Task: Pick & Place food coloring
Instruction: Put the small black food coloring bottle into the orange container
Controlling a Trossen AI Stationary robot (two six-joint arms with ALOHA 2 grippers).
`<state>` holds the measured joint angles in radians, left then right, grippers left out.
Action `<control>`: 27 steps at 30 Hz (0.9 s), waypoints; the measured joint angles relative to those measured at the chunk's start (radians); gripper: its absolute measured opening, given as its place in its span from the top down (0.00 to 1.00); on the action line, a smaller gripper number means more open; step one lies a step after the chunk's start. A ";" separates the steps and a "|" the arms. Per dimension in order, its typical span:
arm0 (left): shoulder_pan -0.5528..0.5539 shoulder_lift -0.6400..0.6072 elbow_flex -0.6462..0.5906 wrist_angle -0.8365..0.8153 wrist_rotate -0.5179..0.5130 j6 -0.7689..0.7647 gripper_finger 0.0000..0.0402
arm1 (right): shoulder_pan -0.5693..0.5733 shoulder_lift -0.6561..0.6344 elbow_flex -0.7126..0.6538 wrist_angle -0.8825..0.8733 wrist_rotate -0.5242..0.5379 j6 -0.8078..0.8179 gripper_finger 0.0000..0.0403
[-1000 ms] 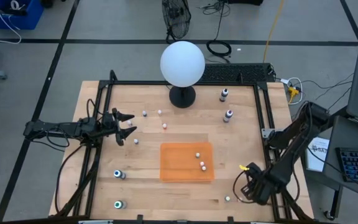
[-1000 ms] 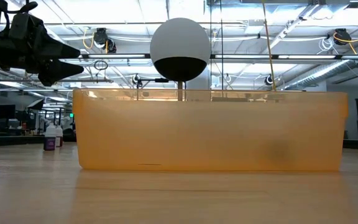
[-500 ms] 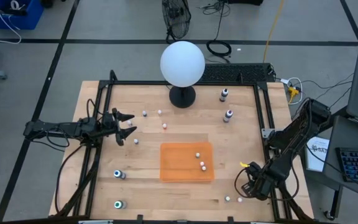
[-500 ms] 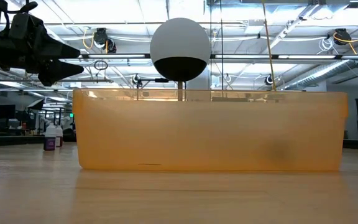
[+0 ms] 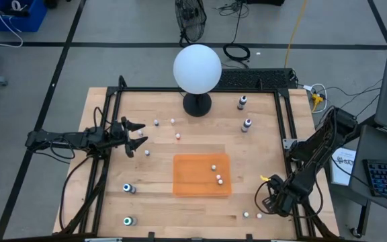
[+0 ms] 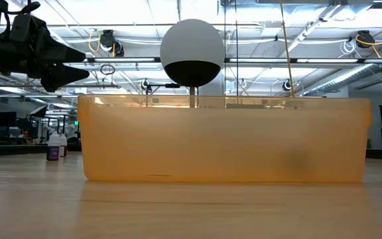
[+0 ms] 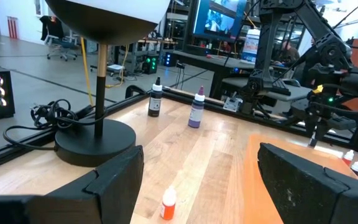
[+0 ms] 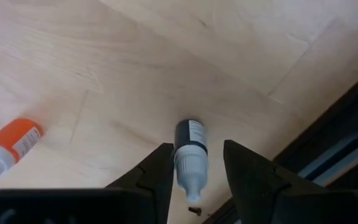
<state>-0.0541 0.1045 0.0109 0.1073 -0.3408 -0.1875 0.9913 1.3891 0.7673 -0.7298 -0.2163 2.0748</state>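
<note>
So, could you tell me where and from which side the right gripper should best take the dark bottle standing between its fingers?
I'd grip the dark bottle across its round body, just below the white cap, coming straight down from above. It stands upright on the wooden table, and the right gripper already has its open fingers on either side of the bottle, so closing there should meet its curved sides squarely. The tapered cap would likely slip.

No text, brand, number or sign can be read anywhere; the label on the dark bottle between the fingers is illegible.
</note>
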 joint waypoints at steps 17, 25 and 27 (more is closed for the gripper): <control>0.000 0.000 0.000 0.000 0.000 0.000 0.23 | -0.002 -0.002 0.002 0.035 0.167 -0.165 0.90; 0.000 0.000 0.000 0.001 0.000 0.000 0.23 | -0.055 -0.023 0.013 0.019 0.537 -0.415 0.90; 0.000 0.000 0.000 -0.001 0.000 0.000 0.23 | -0.087 -0.039 0.020 0.022 0.615 -0.503 0.90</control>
<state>-0.0544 0.1047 0.0109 0.1066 -0.3408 -0.1878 0.9048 1.3498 0.7870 -0.7081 0.3986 1.5720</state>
